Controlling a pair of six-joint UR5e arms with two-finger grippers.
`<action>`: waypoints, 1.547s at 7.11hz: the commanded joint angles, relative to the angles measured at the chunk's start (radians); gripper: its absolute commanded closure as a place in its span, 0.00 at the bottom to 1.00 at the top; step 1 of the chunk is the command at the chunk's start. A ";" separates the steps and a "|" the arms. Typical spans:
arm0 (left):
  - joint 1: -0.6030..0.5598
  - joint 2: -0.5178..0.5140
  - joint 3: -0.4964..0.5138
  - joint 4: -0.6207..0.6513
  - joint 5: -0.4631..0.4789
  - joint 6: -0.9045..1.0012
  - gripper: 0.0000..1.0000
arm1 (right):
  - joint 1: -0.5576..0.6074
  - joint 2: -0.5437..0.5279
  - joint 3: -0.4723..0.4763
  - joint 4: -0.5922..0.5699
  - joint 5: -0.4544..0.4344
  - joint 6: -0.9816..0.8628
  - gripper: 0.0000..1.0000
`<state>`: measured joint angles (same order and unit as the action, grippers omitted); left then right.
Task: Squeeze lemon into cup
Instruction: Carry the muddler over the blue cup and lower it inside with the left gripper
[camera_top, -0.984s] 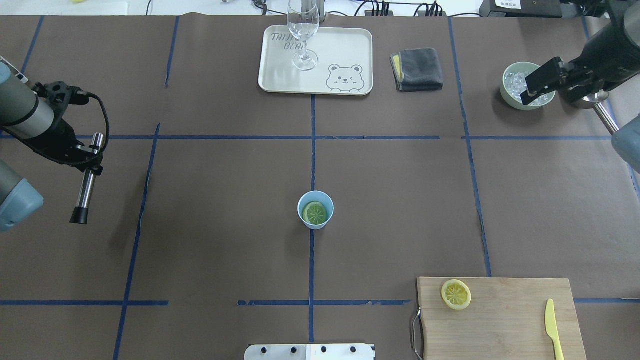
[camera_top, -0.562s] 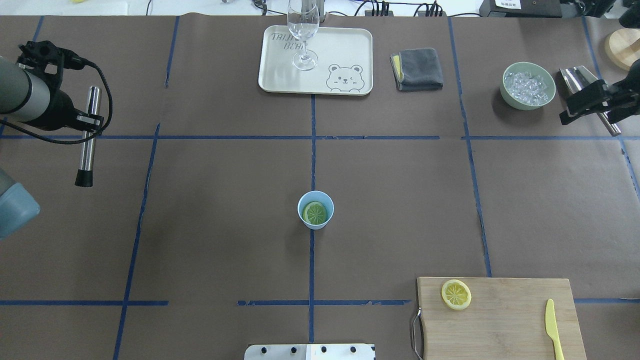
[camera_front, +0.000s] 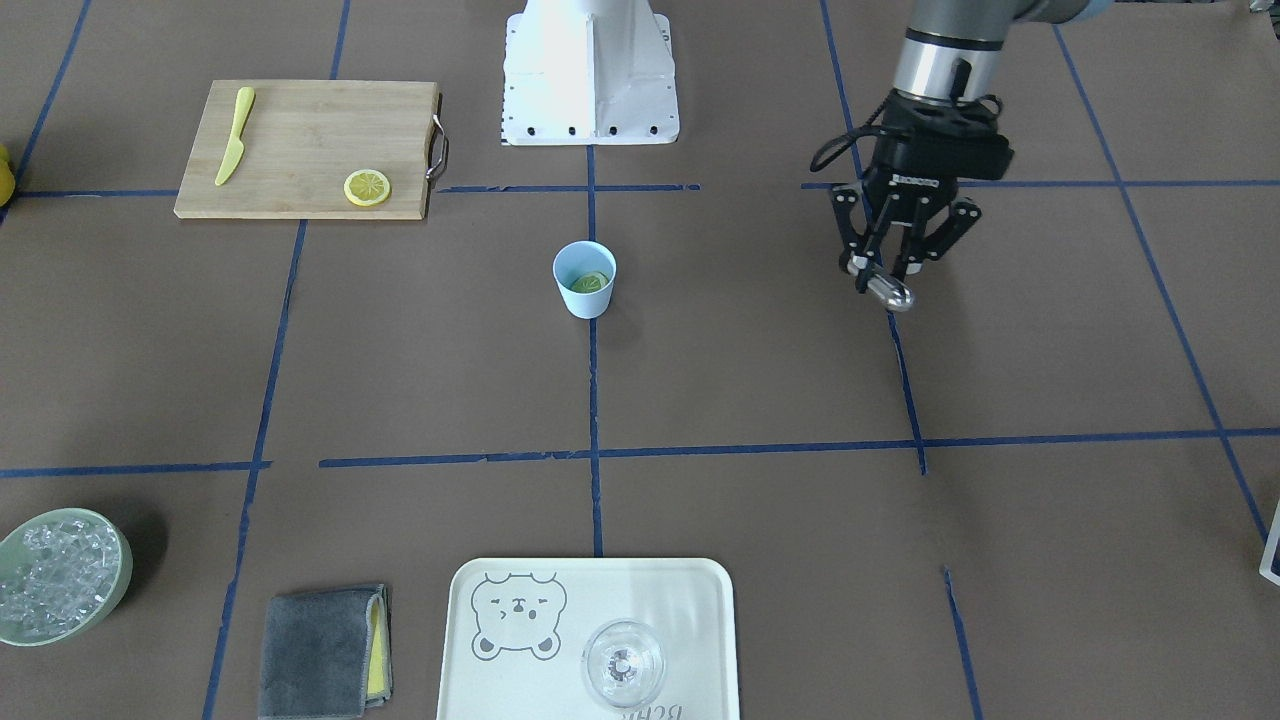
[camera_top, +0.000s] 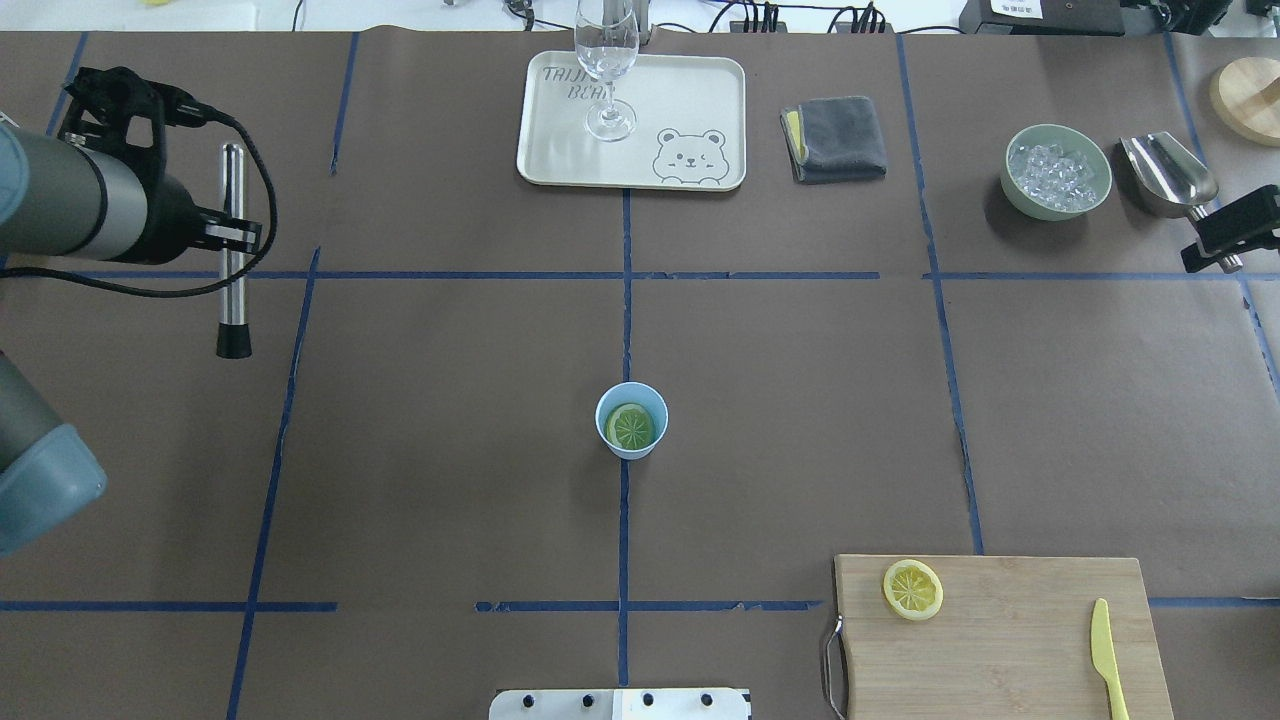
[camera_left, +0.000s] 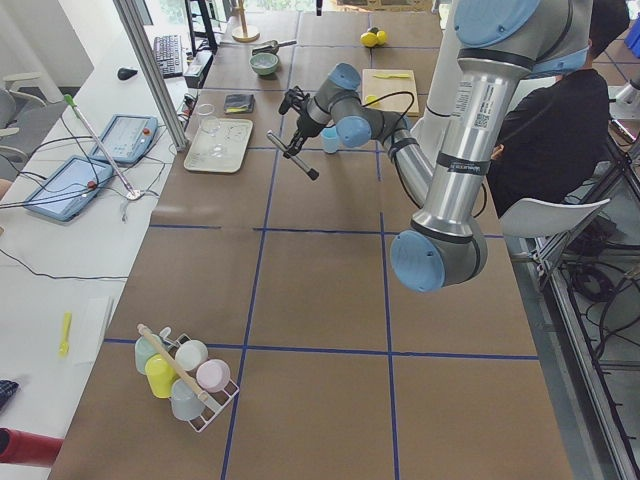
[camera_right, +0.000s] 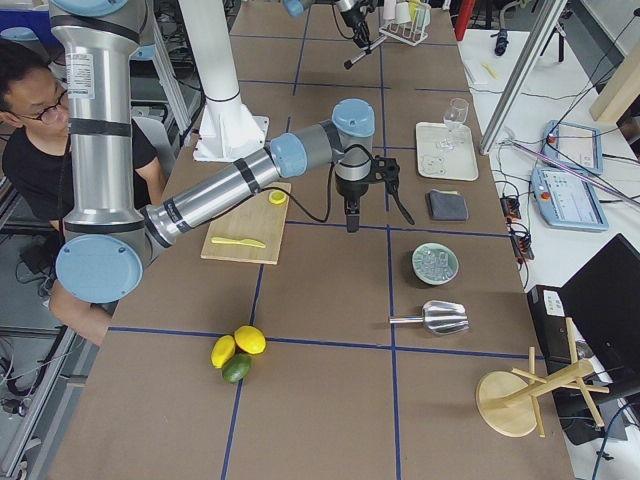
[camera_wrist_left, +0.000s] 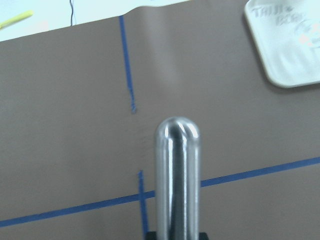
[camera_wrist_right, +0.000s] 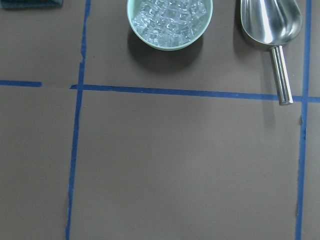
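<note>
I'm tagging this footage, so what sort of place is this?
Likely a robotics lab staged as a drinks station: a robot arm at a table gridded with blue tape, operator tablets, and props like an ice bowl and wine glass.

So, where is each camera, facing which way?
Front-facing: across table, facing base; left end effector shows.
Overhead: behind base, looking down; left arm shows.
Exterior left: table's end; left arm near.
Exterior right: opposite end; right arm near.
Left wrist: along its muddler.
Right wrist: down on ice bowl; no body.
Overhead and front-facing share the cup.
</note>
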<state>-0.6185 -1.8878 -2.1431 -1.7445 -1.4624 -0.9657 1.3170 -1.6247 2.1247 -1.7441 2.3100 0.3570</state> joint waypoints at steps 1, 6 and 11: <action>0.115 -0.123 -0.020 -0.001 0.234 -0.089 1.00 | 0.060 -0.070 -0.003 0.000 0.005 -0.087 0.00; 0.331 -0.146 0.096 -0.468 0.511 -0.077 1.00 | 0.105 -0.119 -0.008 -0.008 0.011 -0.139 0.00; 0.355 -0.171 0.321 -0.780 0.448 0.074 1.00 | 0.108 -0.129 -0.008 -0.011 0.029 -0.139 0.00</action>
<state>-0.2705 -2.0465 -1.8625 -2.4974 -1.0138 -0.8958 1.4249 -1.7518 2.1158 -1.7543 2.3331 0.2178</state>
